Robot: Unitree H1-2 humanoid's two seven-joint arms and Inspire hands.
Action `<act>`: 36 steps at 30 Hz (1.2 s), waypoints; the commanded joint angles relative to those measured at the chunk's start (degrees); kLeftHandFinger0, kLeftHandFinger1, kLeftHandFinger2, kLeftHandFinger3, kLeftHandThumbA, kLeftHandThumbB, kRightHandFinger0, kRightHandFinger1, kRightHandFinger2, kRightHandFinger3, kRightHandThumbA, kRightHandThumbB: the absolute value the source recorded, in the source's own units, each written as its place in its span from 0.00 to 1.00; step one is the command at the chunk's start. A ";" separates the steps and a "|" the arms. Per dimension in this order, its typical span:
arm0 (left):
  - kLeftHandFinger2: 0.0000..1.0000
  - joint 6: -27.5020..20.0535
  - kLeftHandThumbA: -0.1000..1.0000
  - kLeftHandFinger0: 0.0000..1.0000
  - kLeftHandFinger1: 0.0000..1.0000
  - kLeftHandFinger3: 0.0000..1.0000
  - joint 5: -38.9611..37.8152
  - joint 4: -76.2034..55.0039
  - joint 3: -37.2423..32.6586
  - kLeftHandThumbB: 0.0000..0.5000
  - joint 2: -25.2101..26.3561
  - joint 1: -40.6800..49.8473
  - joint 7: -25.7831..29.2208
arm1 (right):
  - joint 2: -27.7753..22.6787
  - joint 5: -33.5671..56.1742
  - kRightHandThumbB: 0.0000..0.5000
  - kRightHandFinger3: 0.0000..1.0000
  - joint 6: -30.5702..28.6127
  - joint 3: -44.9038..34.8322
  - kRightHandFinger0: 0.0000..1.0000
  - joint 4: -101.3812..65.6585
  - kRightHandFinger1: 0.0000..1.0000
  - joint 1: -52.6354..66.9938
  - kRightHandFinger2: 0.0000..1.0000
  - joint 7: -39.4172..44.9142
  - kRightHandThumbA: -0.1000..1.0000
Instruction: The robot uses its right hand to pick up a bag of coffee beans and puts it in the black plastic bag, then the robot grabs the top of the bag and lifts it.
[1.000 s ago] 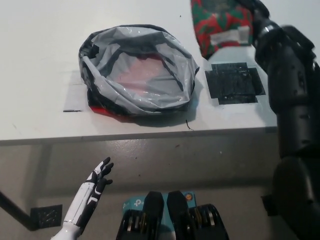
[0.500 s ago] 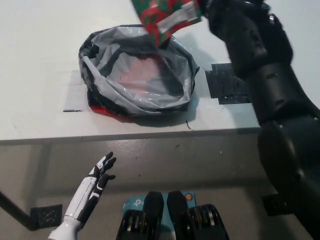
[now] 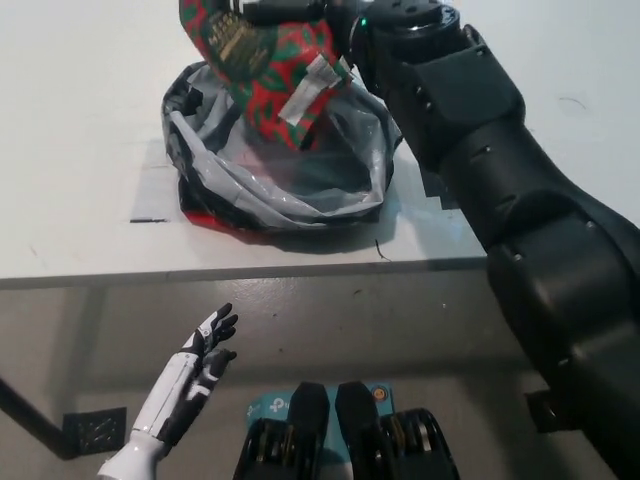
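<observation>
A red and green patterned coffee bean bag (image 3: pixel 265 75) with a white label hangs over the open mouth of the black plastic bag (image 3: pixel 275 180), which sits rolled down on the white table (image 3: pixel 80 120). My black right hand (image 3: pixel 300 12) is shut on the coffee bag's top at the upper edge of the picture, and its arm crosses the bag's right side. The coffee bag's lower end dips past the far rim of the plastic bag. My white left hand (image 3: pixel 200 355) rests open below the table's front edge at the lower left.
Red material shows under the plastic bag's front edge (image 3: pixel 215 222). A black square patch on the table is mostly hidden behind my right arm. A grey tape mark (image 3: pixel 150 190) lies left of the bag. The table's front edge runs across the middle.
My right arm has swung left, carrying the coffee bag from the table's right side to above the plastic bag's opening. The left hand has barely shifted.
</observation>
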 commanded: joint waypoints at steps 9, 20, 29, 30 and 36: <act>1.00 -4.50 0.94 0.80 0.88 1.00 1.20 -0.79 -0.64 0.32 1.27 -1.90 -0.63 | -0.73 -17.29 0.33 0.47 -13.44 17.81 0.00 -7.78 0.18 -4.37 0.46 2.46 0.00; 1.00 -4.52 0.92 0.78 0.86 1.00 1.19 -0.79 -1.04 0.31 1.57 -2.18 -0.94 | -1.02 -23.37 0.31 0.72 -19.25 20.96 0.01 -7.22 0.31 -3.18 0.71 -0.22 0.00; 0.98 -4.05 0.92 0.75 0.82 1.00 0.65 -1.20 -1.27 0.28 1.66 -2.16 -1.49 | -2.24 -31.90 0.31 0.82 -25.16 26.09 0.10 -6.69 0.34 -1.26 0.72 -4.14 0.00; 0.97 -3.91 0.92 0.75 0.81 1.00 0.76 -1.33 -1.28 0.28 1.71 -2.14 -1.55 | -2.47 -32.89 0.32 0.84 -26.05 26.63 0.17 -6.37 0.35 -1.11 0.74 -4.73 0.00; 0.97 -2.87 0.93 0.75 0.81 1.00 0.94 -1.89 -1.28 0.29 1.66 -2.11 -1.86 | -3.75 -38.78 0.28 0.68 -29.34 30.55 0.00 -5.02 0.29 -0.97 0.74 -9.58 0.00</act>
